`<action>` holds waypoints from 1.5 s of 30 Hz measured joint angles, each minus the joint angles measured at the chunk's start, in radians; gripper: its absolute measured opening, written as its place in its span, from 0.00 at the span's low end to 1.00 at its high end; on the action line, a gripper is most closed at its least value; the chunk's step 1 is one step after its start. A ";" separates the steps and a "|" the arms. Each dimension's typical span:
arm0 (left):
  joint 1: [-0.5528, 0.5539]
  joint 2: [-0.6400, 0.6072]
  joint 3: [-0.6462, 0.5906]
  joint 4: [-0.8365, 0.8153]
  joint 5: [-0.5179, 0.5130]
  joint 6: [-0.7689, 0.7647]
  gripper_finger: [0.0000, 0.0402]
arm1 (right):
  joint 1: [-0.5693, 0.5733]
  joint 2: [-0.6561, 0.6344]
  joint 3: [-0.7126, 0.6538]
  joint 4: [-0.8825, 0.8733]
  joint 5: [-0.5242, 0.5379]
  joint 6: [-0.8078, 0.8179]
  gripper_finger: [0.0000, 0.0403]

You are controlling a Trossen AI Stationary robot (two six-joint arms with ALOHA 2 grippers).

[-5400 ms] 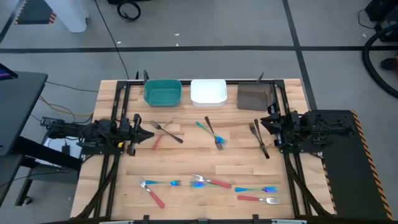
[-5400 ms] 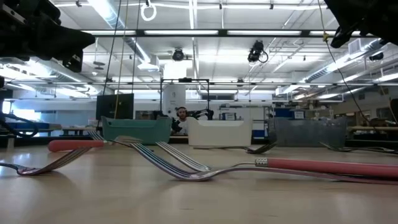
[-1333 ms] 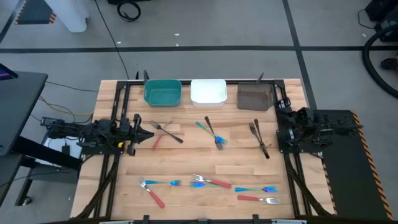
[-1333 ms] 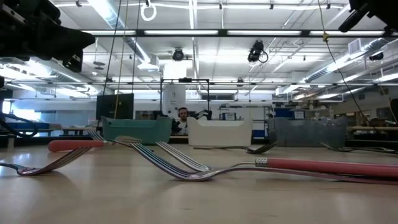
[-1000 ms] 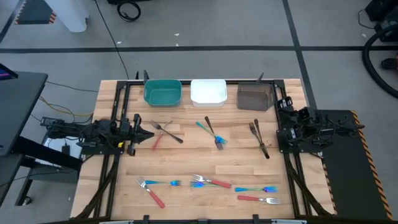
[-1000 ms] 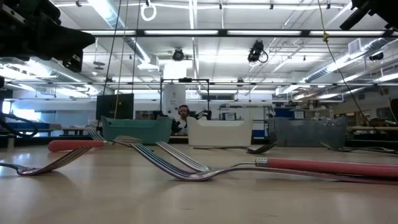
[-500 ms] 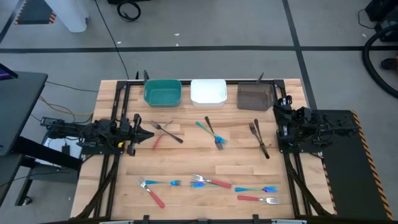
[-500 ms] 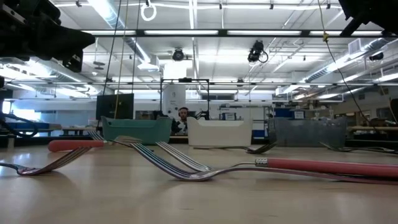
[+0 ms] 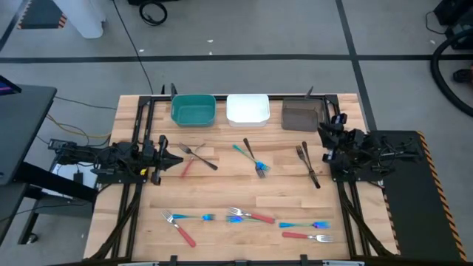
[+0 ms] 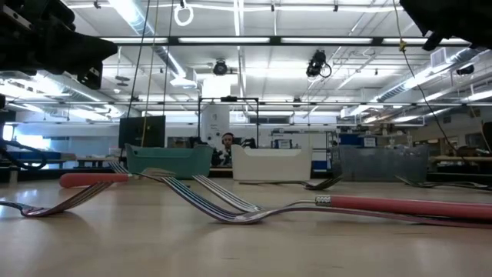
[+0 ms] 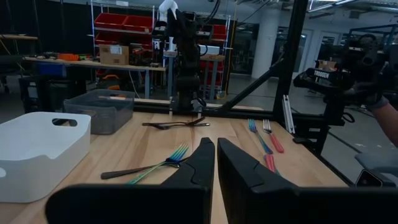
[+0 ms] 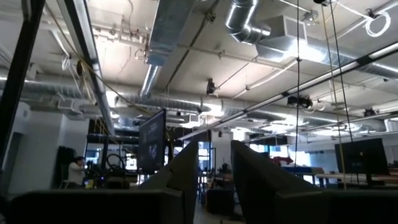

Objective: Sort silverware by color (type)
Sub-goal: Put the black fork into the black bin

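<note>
Jaws: right gripper parted, empty; left gripper near-closed, empty.

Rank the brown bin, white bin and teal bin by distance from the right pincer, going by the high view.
Measured from the right pincer at the table's right edge:
1. Brown bin: right end of the row of bins, just beyond the pincer.
2. White bin: middle of the row.
3. Teal bin: left end of the row, closer to the left arm.
</note>
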 joint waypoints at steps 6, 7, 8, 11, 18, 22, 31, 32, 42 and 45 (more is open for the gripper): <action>0.000 0.000 0.000 0.000 0.000 0.000 0.07 | 0.000 0.000 0.000 -0.021 0.037 0.003 0.34; 0.000 0.000 0.000 0.000 0.000 0.000 0.07 | 0.000 0.000 0.000 -0.011 0.030 0.003 0.34; 0.000 0.000 0.000 0.000 0.000 0.000 0.07 | 0.000 0.000 0.000 0.006 0.013 0.003 0.34; 0.000 0.000 0.000 0.000 0.000 0.000 0.07 | 0.000 0.000 0.006 0.041 -0.021 0.021 0.34; 0.000 0.000 0.000 0.000 0.000 0.000 0.07 | 0.002 0.106 0.170 -0.360 0.266 0.170 0.34; 0.000 0.000 0.000 0.000 0.000 0.000 0.07 | 0.002 0.228 0.287 -0.636 0.386 0.376 0.33; 0.000 0.000 0.000 0.000 0.000 0.000 0.07 | 0.002 0.514 0.481 -1.071 0.252 0.741 0.33; 0.000 0.000 0.000 0.000 0.000 0.000 0.07 | 0.002 0.539 0.494 -1.097 0.230 0.768 0.33; 0.000 0.000 0.000 0.000 0.000 0.000 0.07 | 0.002 0.673 0.520 -1.136 0.024 0.958 0.33; 0.000 0.000 0.000 0.000 0.000 0.000 0.07 | 0.002 0.679 0.520 -1.166 -0.005 1.042 0.33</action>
